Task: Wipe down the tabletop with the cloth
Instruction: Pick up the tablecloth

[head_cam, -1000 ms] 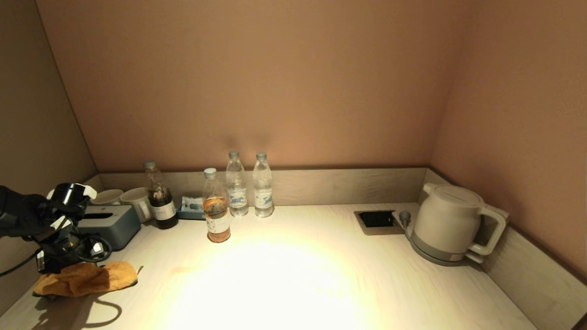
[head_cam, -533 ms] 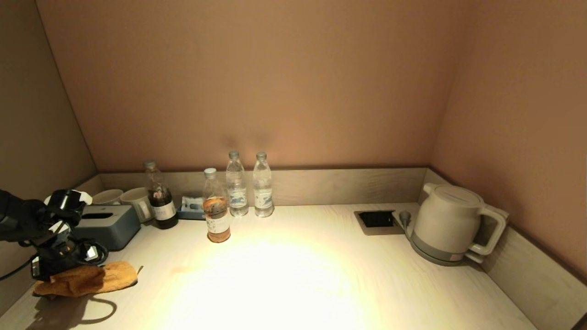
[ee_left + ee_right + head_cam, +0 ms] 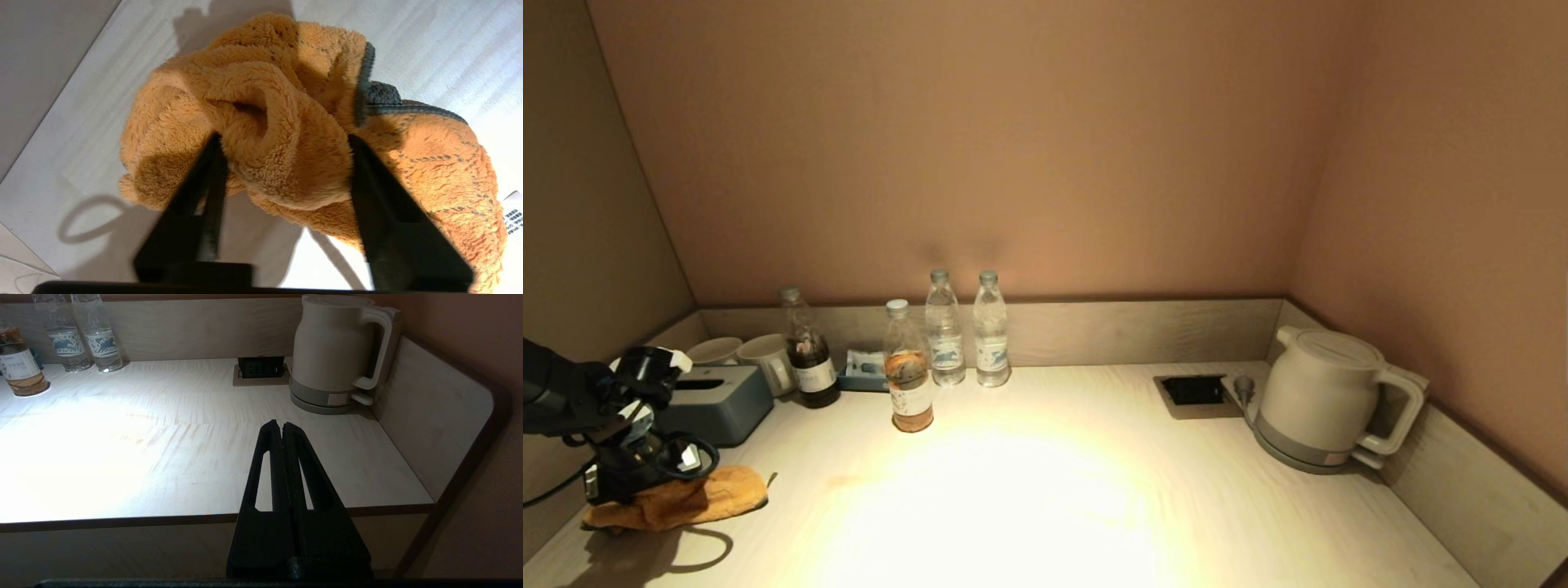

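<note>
An orange fluffy cloth (image 3: 715,496) lies bunched at the near left corner of the pale wooden tabletop (image 3: 1045,498). My left gripper (image 3: 619,488) is down on the cloth's left part. In the left wrist view the gripper (image 3: 282,139) is open, and its two black fingers (image 3: 212,171) stand on either side of a raised fold of the cloth (image 3: 261,81), which fills the gap between them. My right gripper (image 3: 282,425) is shut and empty, parked off the table's front edge on the right, out of the head view.
A grey tissue box (image 3: 719,398), two mugs (image 3: 768,359) and a dark bottle (image 3: 807,359) stand just behind the cloth. Three more bottles (image 3: 909,376) stand at the back. A white kettle (image 3: 1327,400) and a socket plate (image 3: 1194,392) are at the right. Walls close in on both sides.
My left gripper has come down lower onto the cloth and shifted slightly toward the left; the cloth is pressed and bunched a little more under it. Nothing else moved.
</note>
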`<state>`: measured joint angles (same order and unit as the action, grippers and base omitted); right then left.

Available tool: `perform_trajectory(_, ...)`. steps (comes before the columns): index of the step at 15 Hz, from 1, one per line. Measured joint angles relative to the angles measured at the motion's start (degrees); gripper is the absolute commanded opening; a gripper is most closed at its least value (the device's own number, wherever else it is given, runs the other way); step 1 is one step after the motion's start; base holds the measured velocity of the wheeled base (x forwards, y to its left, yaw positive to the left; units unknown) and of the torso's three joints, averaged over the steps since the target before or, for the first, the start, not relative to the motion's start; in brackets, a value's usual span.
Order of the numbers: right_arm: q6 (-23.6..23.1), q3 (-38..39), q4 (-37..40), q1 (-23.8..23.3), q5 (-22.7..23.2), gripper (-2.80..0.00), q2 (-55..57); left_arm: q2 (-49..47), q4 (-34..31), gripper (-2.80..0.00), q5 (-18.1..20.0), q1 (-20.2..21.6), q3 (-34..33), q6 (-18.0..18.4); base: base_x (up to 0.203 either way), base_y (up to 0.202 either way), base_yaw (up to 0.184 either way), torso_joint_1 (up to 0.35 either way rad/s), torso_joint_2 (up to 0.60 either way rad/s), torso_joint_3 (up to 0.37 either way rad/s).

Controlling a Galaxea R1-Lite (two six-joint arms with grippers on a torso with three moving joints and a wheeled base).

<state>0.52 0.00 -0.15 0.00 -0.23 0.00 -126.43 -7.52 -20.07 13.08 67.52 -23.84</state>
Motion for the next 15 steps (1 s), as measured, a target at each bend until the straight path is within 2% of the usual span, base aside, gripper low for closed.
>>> perform_trajectory(12, 0.0, 0.0, 0.0, 0.0, 0.0, -2.80, 0.0, 5.6, 0.1, -2.80, 0.2, -0.1, -0.7, -0.5, 0.000, 0.000, 0.000, 0.000, 0.00, 0.000)
perform_trajectory(15, 0.0, 0.0, 0.0, 0.0, 0.0, -2.80, 0.0, 11.6, 0.0, -2.80, 1.9, -1.8, -0.8, -0.4, 0.000, 0.000, 0.000, 0.000, 0.00, 0.000)
